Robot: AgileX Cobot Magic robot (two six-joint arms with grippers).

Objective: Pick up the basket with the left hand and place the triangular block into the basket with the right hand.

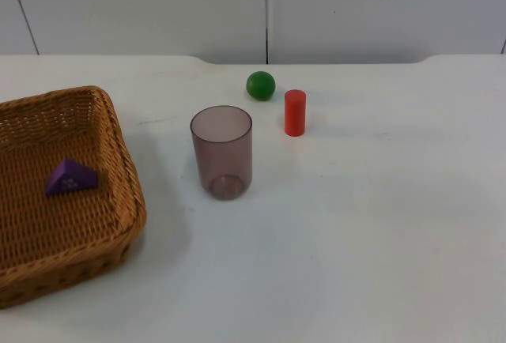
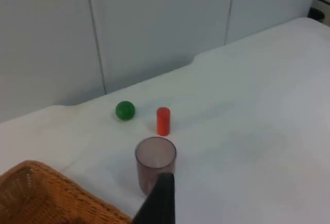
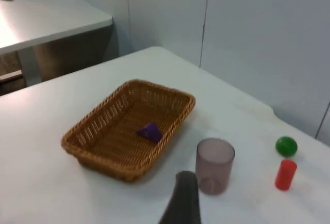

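White table (image 1: 379, 240): you see the purple triangular block (image 1: 71, 178) lying inside the wicker basket (image 1: 118, 169), beside a translucent cup (image 1: 222, 152). Finger state of both grippers: cannot tell.

Left gripper (image 2: 161, 201) up high above the table, one black fingertip poking into its wrist view. Right gripper (image 3: 183, 203) up high too, looking down from far back, one dark fingertip in its wrist view. Both arms pulled back and moving. Nothing held by either fingertip in view.
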